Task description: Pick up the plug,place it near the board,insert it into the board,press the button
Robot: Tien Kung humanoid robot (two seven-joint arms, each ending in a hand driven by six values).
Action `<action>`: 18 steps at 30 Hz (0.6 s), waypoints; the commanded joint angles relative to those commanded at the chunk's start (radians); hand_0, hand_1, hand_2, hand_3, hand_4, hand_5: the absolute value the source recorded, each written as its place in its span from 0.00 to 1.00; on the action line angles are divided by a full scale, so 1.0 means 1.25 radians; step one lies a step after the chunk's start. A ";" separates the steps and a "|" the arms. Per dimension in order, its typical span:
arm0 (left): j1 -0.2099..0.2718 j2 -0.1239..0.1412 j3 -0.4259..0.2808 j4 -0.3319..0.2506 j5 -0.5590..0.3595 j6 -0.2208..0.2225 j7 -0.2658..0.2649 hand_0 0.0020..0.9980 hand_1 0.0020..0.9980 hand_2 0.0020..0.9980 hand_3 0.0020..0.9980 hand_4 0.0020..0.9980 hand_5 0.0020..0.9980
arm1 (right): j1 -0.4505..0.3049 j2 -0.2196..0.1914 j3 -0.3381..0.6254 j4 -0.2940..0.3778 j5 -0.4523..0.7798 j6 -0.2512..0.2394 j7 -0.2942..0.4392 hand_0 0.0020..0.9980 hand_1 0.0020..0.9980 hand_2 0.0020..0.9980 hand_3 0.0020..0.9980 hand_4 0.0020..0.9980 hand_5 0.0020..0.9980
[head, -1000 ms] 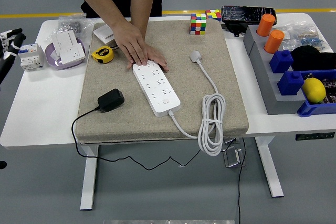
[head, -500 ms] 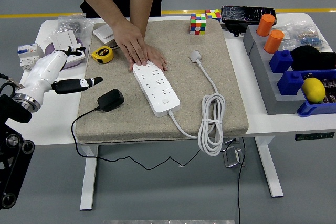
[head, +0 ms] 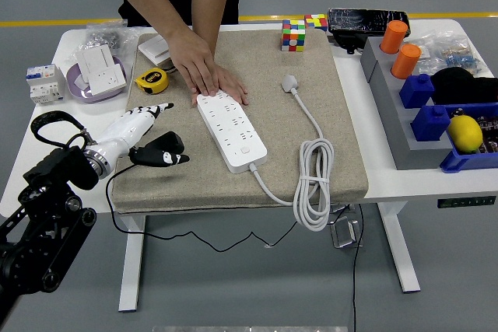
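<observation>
Left hand [head: 148, 136] has swung down to the black plug adapter [head: 165, 144], left of the white power strip [head: 232, 130]; fingers spread around it, not gripping yet. Adapter looks light, rigid, smooth, so grab its blocky sides, not the thin cord.

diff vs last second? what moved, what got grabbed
The left hand came in from the table's left edge, swung down and right, and now reaches over the black plug, fingers spread; no firm grasp visible. The person's hand stayed pressed on the power strip. The white cable is unchanged.
</observation>
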 joint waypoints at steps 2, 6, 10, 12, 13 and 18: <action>-0.008 -0.002 0.010 0.022 0.000 0.010 0.001 1.00 1.00 1.00 1.00 1.00 0.58 | 0.000 -0.001 -0.001 0.000 0.000 0.000 0.000 0.85 0.77 0.74 0.77 1.00 0.94; -0.018 -0.006 0.016 0.065 0.000 0.035 -0.002 0.98 1.00 0.99 1.00 1.00 0.59 | 0.001 -0.002 -0.004 0.000 0.002 0.000 0.000 0.85 0.77 0.74 0.77 1.00 0.94; -0.020 -0.009 0.012 0.094 0.000 0.058 -0.001 0.98 1.00 0.99 1.00 1.00 0.59 | 0.000 -0.003 -0.005 -0.001 0.003 0.000 0.000 0.85 0.77 0.74 0.77 1.00 0.94; -0.021 -0.010 0.013 0.109 0.000 0.066 0.003 0.94 0.98 0.93 0.96 1.00 0.60 | 0.000 -0.004 -0.006 -0.001 0.003 0.000 0.000 0.85 0.77 0.74 0.77 1.00 0.94; -0.021 -0.010 0.012 0.113 0.000 0.066 0.005 0.94 0.98 0.93 0.96 1.00 0.60 | 0.000 -0.003 -0.006 -0.001 0.003 0.000 0.000 0.85 0.77 0.74 0.77 1.00 0.94; -0.021 -0.012 0.015 0.126 0.000 0.081 0.010 0.90 0.93 0.88 0.92 1.00 0.61 | 0.001 -0.003 -0.008 -0.001 0.005 0.000 0.001 0.85 0.77 0.74 0.77 1.00 0.94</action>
